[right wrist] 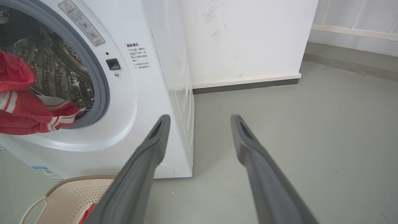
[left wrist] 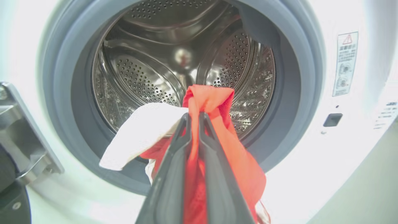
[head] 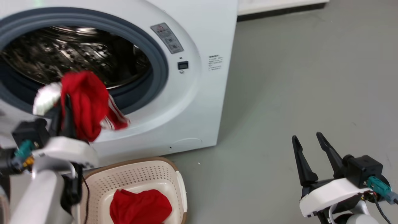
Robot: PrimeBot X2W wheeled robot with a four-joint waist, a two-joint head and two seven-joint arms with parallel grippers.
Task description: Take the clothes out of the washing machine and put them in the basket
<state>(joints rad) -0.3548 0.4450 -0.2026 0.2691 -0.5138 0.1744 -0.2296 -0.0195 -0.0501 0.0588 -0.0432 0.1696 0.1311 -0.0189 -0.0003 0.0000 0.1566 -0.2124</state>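
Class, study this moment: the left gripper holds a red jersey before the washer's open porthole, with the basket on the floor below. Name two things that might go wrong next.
1. The left gripper pinches only a fold of the jersey; the loose rest may slip free onto the floor.
2. Its striped part hangs by the grey rim of the washing machine and may catch there, or drape over the basket edge.

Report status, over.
Left gripper shut on red jersey, hanging before washing machine. Right gripper open, empty. One red garment in basket. Nothing seen blocking the basket.
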